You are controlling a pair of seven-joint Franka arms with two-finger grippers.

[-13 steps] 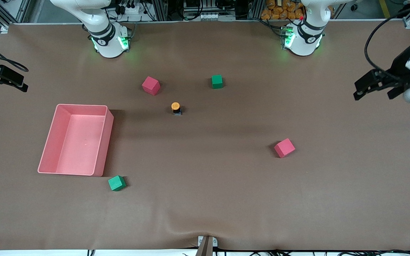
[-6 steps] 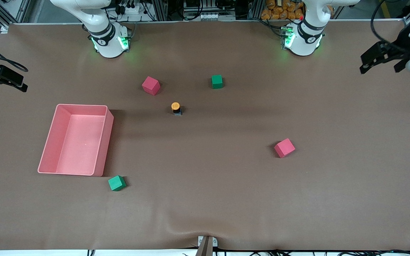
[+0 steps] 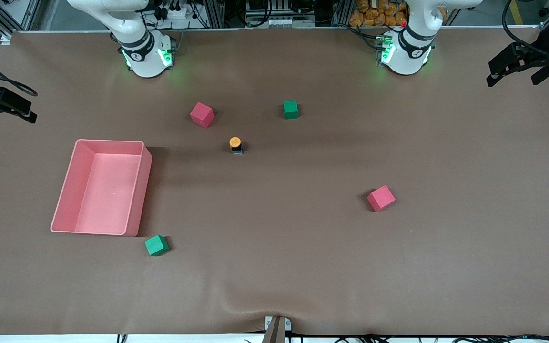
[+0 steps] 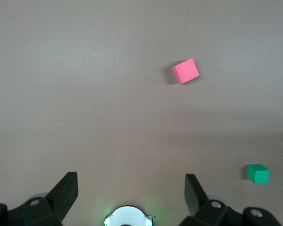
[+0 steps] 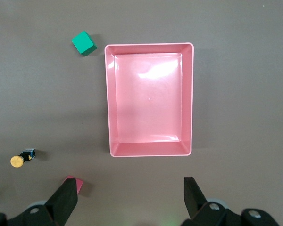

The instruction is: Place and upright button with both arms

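Front view: both grippers' jaws wide (empty)

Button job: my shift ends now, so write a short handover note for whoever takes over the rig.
Left gripper: open, empty, up over the left arm's end of the table.
Right gripper: open, empty, over the right arm's end of the table.
Button: standing upright, orange cap up, on the table near its middle, between the pink tray and the red cube toward the left arm's end. Nothing touches it.
Done: button stands upright.
Left: likely nothing; confirm that spot is the intended one.
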